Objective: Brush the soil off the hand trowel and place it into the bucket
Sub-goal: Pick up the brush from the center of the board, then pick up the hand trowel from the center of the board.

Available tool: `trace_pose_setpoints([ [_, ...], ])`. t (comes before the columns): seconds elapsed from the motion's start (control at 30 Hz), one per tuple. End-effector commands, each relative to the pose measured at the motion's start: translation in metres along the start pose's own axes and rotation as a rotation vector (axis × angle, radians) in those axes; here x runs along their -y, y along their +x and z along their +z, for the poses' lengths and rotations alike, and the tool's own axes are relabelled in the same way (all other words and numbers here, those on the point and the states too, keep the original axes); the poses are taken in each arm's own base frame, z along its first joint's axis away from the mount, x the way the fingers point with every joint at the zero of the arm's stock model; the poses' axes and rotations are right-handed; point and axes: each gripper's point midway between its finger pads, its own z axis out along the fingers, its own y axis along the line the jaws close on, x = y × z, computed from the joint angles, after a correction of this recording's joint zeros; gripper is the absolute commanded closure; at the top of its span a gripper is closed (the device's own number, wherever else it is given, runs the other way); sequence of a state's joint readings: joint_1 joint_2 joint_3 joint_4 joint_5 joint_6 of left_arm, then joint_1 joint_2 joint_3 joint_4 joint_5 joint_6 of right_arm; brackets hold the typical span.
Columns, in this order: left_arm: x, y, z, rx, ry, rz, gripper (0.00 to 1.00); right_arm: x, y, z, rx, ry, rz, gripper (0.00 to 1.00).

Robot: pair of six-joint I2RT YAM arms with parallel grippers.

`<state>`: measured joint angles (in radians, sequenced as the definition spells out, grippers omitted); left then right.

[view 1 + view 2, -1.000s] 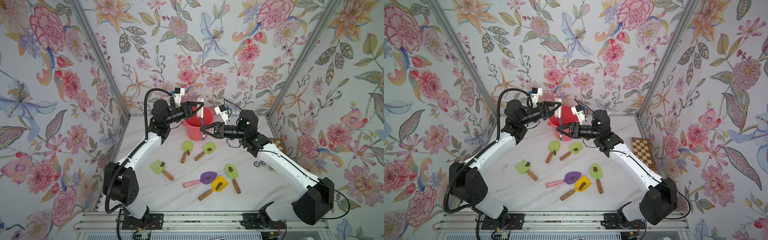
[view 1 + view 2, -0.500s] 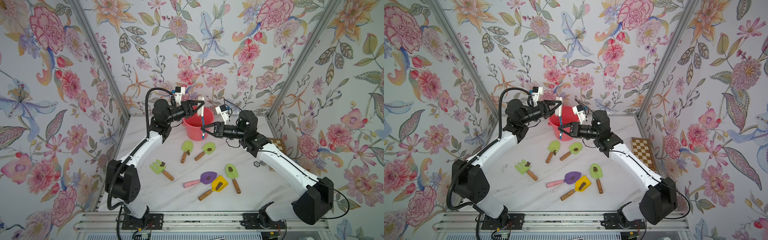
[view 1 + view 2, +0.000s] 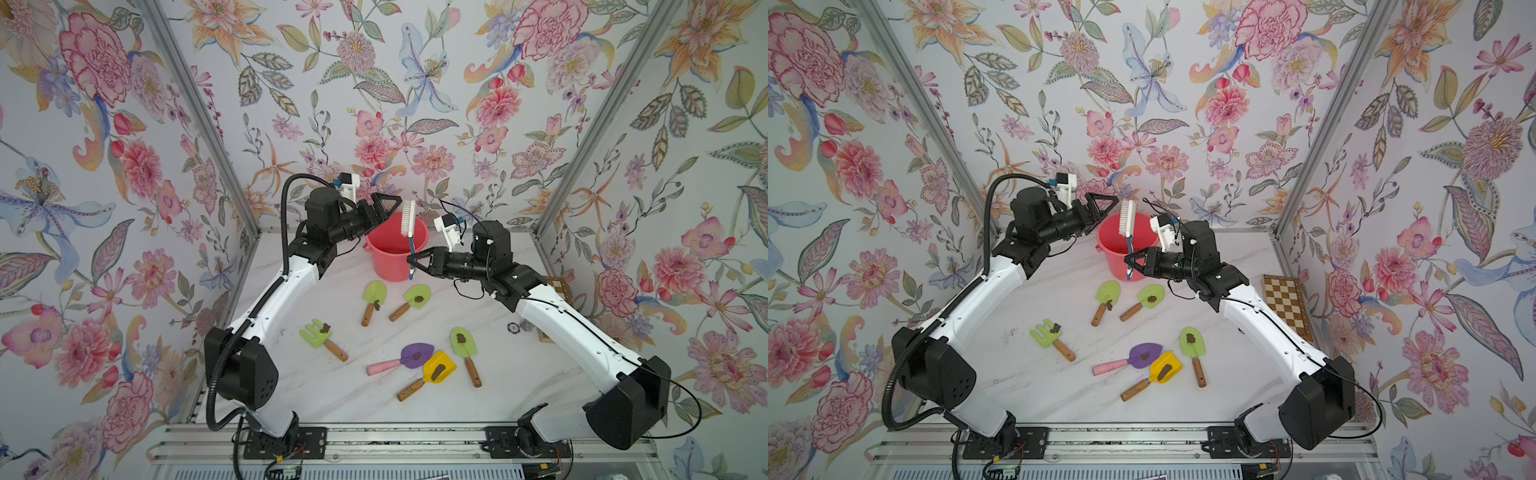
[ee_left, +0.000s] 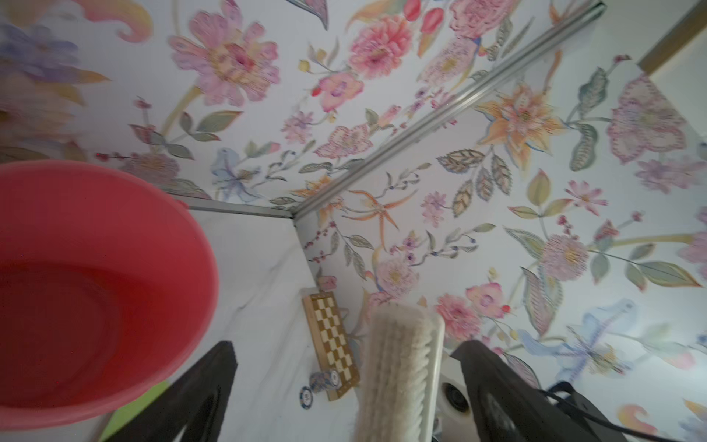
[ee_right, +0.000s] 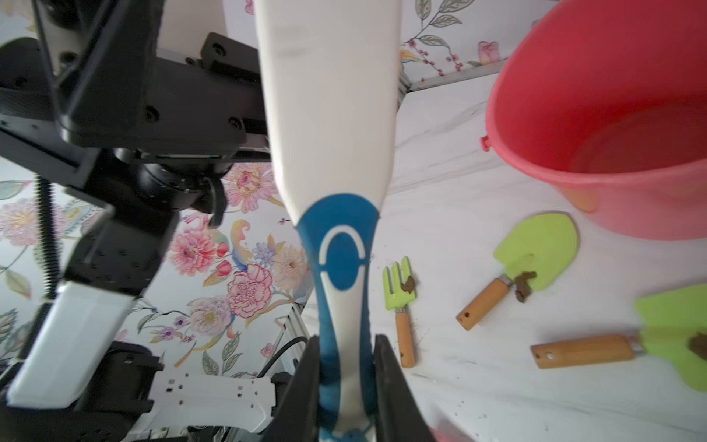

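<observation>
White marble worktop (image 3: pixel 328 395), and nearest the front is a yellow trowel (image 3: pixel 436 368) with a brown lump of soil (image 3: pixel 435 372) on its blade, right up against a purple trowel (image 3: pixel 415 355) with a pink handle. Just right of those lies a green trowel (image 3: pixel 462 340), and off to the left a green fork (image 3: pixel 316 332), both dirty too. Further back a second green trowel (image 3: pixel 374 293) and a third green trowel (image 3: pixel 417 296) lie side by side just in front of the bucket (image 3: pixel 392 259), each with soil on it.

Right jaws are clamped on the blue handle of a brush (image 3: pixel 408 220), holding it upright with the white bristle head on top. Honestly can't tell from the top views if it's over the bucket or just in front of it. Left jaws are spread wide either side of the brush head, gripping nothing. The bucket stands at the far end by the back wall, and a chessboard (image 3: pixel 1285 305) sits on the right edge.
</observation>
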<state>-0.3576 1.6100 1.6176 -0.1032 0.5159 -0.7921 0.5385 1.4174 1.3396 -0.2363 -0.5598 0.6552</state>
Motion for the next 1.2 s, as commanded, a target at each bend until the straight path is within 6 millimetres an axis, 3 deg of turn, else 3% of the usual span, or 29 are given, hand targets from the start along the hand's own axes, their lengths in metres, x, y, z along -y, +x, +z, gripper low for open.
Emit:
trace_pose_setpoints([
  [0.0, -0.061, -0.003, -0.067, 0.014, -0.481, 0.227, 0.04, 0.055, 0.017, -0.021, -0.047, 0.308, -0.048, 0.95],
  [0.1, -0.101, 0.031, -0.092, -0.095, -0.649, 0.303, 0.07, 0.092, 0.044, -0.029, -0.136, 0.479, -0.048, 0.98],
  [0.17, -0.129, 0.065, -0.105, -0.208, -0.734, 0.366, 0.09, 0.108, 0.064, -0.034, -0.202, 0.539, -0.034, 0.98],
  [0.27, -0.168, 0.119, -0.118, -0.377, -0.851, 0.451, 0.13, 0.117, 0.098, -0.033, -0.294, 0.564, -0.021, 0.95],
  [0.37, -0.188, 0.17, -0.111, -0.49, -0.845, 0.459, 0.16, 0.127, 0.123, -0.036, -0.34, 0.588, 0.006, 0.95],
  [0.47, -0.199, 0.199, -0.092, -0.504, -0.807, 0.439, 0.17, 0.133, 0.132, -0.039, -0.341, 0.612, 0.033, 0.96],
  [0.77, -0.24, 0.244, -0.041, -0.642, -0.817, 0.477, 0.22, 0.132, 0.123, -0.038, -0.269, 0.624, 0.044, 0.95],
  [0.97, -0.258, 0.263, -0.039, -0.704, -0.839, 0.495, 0.26, 0.134, 0.121, -0.04, -0.253, 0.641, 0.043, 0.95],
  [1.17, -0.269, 0.276, -0.042, -0.75, -0.84, 0.507, 0.36, 0.136, 0.12, -0.037, -0.249, 0.642, 0.047, 0.95],
])
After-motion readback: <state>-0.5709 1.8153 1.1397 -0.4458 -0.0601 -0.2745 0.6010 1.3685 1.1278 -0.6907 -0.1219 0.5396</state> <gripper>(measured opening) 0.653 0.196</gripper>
